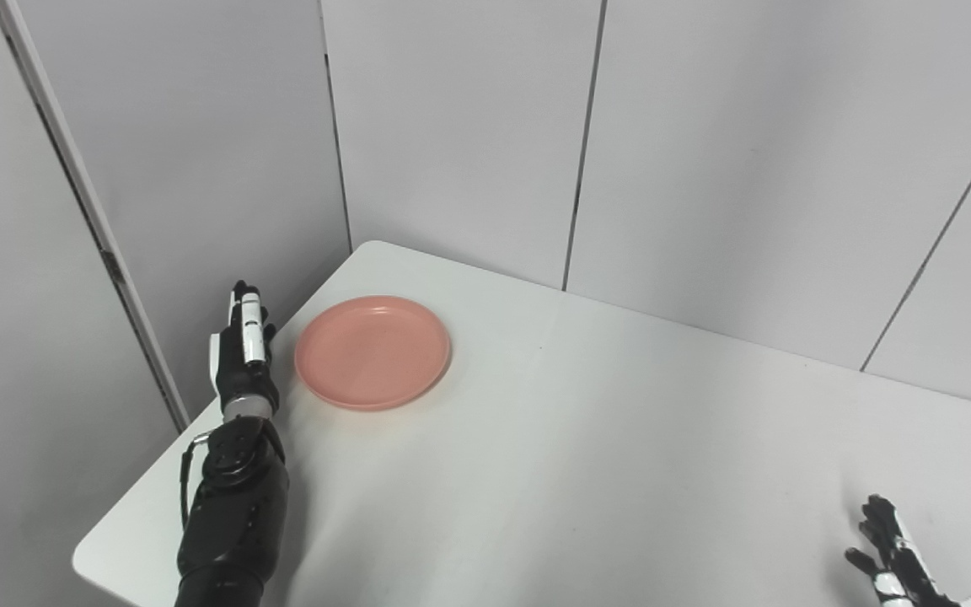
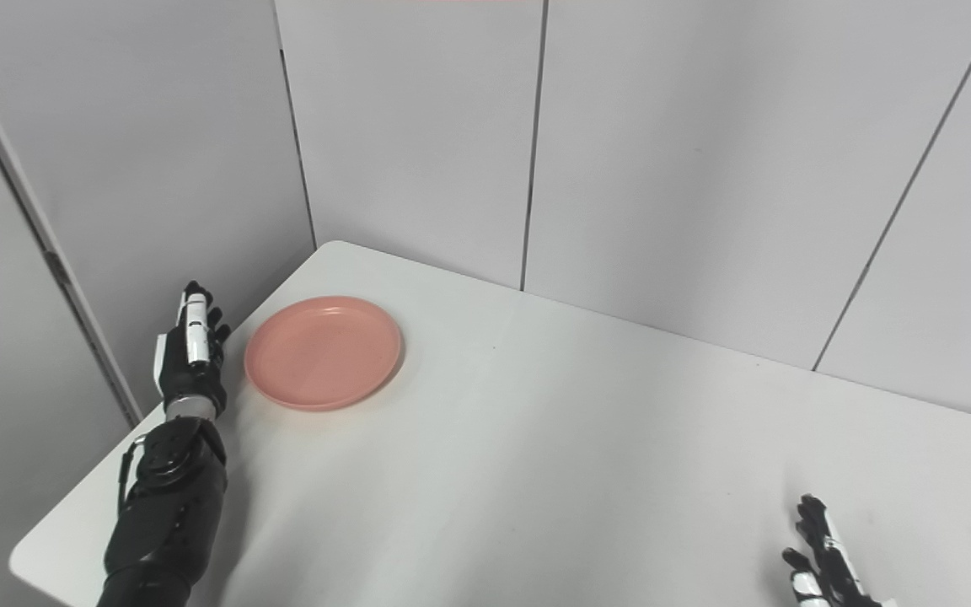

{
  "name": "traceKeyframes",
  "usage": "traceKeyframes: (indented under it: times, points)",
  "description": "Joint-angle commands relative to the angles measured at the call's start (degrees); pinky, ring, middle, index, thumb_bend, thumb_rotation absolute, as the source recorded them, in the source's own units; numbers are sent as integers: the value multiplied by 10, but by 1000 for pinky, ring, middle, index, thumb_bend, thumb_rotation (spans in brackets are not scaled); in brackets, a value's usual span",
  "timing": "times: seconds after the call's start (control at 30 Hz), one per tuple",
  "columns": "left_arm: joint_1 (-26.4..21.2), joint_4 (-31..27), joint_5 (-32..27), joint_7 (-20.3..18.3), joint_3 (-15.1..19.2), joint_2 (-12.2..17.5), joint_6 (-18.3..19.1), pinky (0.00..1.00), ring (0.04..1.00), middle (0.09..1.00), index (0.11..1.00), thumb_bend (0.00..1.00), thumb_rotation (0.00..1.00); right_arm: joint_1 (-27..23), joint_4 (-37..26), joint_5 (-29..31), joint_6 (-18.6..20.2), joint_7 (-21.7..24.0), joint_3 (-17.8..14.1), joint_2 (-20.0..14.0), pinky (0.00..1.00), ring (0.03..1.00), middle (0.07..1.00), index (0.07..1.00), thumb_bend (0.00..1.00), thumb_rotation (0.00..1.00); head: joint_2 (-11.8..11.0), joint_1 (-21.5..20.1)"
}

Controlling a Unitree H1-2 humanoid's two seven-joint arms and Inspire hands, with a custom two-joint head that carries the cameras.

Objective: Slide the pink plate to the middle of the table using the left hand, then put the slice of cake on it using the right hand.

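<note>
A round pink plate (image 1: 372, 351) lies empty on the white table (image 1: 587, 455) near its far left corner. My left hand (image 1: 243, 347) is open, fingers straight and pointing away, held edge-on just left of the plate at the table's left edge, with a small gap between them. My right hand (image 1: 897, 558) is open with fingers spread, low at the bottom right corner of the view, resting over the table. No slice of cake is in view.
Grey wall panels (image 1: 469, 126) stand close behind the table and along its left side. The table's left edge runs right beside my left forearm (image 1: 233, 506).
</note>
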Motion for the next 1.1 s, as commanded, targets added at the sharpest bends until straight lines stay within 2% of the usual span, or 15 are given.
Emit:
traceKeyframes:
  times: [0.0,0.07,0.2,0.3,0.5,0.6,0.9,1.07]
  points:
    - [-9,13,0,-18,-17,2,7,989,990,998,997,296,1000,11,-2,-11,35,-5,-6,-13,1000,1000,1000,1000,276,1000,0,1]
    - [-10,15,2,-20,-26,0,10,978,982,988,989,301,1000,10,2,-14,27,-5,-4,-13,1000,1000,1000,1000,271,1000,1,-2]
    - [-18,19,-2,-19,-39,-9,28,971,973,983,977,325,1000,11,-4,-12,42,-3,-5,-12,1000,1000,1000,1000,265,1000,3,-7]
    - [-25,33,-8,-33,-50,-15,23,995,987,996,979,327,1000,11,-1,-12,38,-4,-5,-11,1000,1000,1000,1000,277,1000,5,-13]
    - [-27,46,2,-47,-80,-18,24,981,978,984,974,304,1000,10,3,-10,37,-4,-5,-9,1000,1000,1000,1000,267,1000,7,-21]
    - [-32,59,2,-55,-92,-21,27,976,977,985,974,329,994,12,1,-12,38,-9,-4,-7,1000,1000,1000,1000,255,1000,8,-26]
    - [-27,46,10,-64,-134,-33,32,951,963,979,974,334,1000,18,-13,-16,42,-12,1,-6,1000,1000,1000,1000,259,1000,13,-40]
    - [-25,29,-1,-69,-144,-45,51,955,961,976,974,339,1000,19,-18,-19,40,-12,2,-5,1000,1000,1000,1000,293,1000,17,-49]
